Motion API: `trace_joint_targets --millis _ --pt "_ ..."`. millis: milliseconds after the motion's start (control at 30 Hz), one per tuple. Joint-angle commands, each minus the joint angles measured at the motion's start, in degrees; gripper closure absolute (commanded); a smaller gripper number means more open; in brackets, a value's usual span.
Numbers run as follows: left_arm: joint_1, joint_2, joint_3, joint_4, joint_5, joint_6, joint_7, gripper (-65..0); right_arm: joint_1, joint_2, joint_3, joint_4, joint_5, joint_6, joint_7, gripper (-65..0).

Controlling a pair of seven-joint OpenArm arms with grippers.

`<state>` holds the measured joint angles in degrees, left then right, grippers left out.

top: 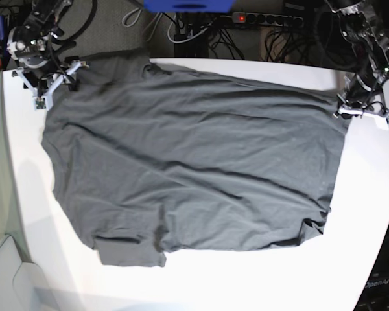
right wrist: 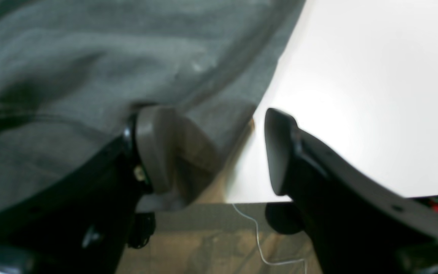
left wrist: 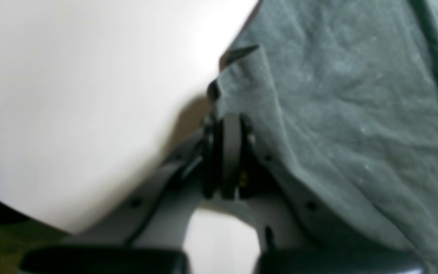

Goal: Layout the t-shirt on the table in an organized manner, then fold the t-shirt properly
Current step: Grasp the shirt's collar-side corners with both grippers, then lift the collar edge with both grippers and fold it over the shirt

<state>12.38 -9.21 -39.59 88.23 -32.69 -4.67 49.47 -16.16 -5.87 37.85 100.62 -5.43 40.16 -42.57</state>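
Base view: the t-shirt (top: 194,162) is seen spread nearly flat across the middle of the table (top: 259,278), its far edge running along the table's far edge and its near edge lying well inside the near edge. A sleeve is turned under at the near left, and a small bunch of cloth is seen near the right edge, so the layout is judged mostly done but not tidy.

At the far right corner of the shirt, the left gripper (top: 358,107) is seen clenched on the cloth; in the left wrist view its jaws are pressed together on a hem fold of the t-shirt (left wrist: 337,114), with bare table (left wrist: 70,114) beside it.

At the far left corner, the right gripper (top: 48,81) is held over the shirt's edge. In the right wrist view its jaws (right wrist: 211,152) are parted wide: one finger lies against the cloth (right wrist: 89,68), the other stands over bare table (right wrist: 356,95), and nothing is pinched between them.

The spreading stage is judged close to finished. Smoothing of the wrinkles and of the tucked sleeve is left, and no fold has been made yet, so the whole folding part of the task is judged still to be done.
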Motion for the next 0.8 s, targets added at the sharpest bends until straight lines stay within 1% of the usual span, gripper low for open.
trace_joint_targets --millis 0,67,233,500,767 --pt "-0.21 -0.85 -0.19 1.14 -0.59 -0.21 -0.81 -0.1 0.3 0.29 0.18 0.79 0.2 -0.16 -1.35 -37.1" --pt "-0.21 -0.85 -0.19 1.14 -0.59 -0.21 -0.81 -0.1 0.3 0.29 0.18 0.79 0.2 -0.16 -2.4 -37.1" --pt "-0.21 -0.94 -0.36 1.14 -0.59 -0.21 -0.81 -0.1 0.3 0.29 0.18 0.61 0.2 -0.16 -2.58 -37.1" --pt "-0.21 -0.94 -0.45 1.23 -0.59 -0.21 -0.81 -0.1 2.14 0.29 1.85 -4.66 0.29 -0.16 -2.66 -37.1" --pt "-0.12 -1.64 -0.45 1.23 -0.59 -0.21 -0.81 -0.1 2.23 -1.47 1.93 -4.84 0.29 -0.16 -2.66 -36.9"
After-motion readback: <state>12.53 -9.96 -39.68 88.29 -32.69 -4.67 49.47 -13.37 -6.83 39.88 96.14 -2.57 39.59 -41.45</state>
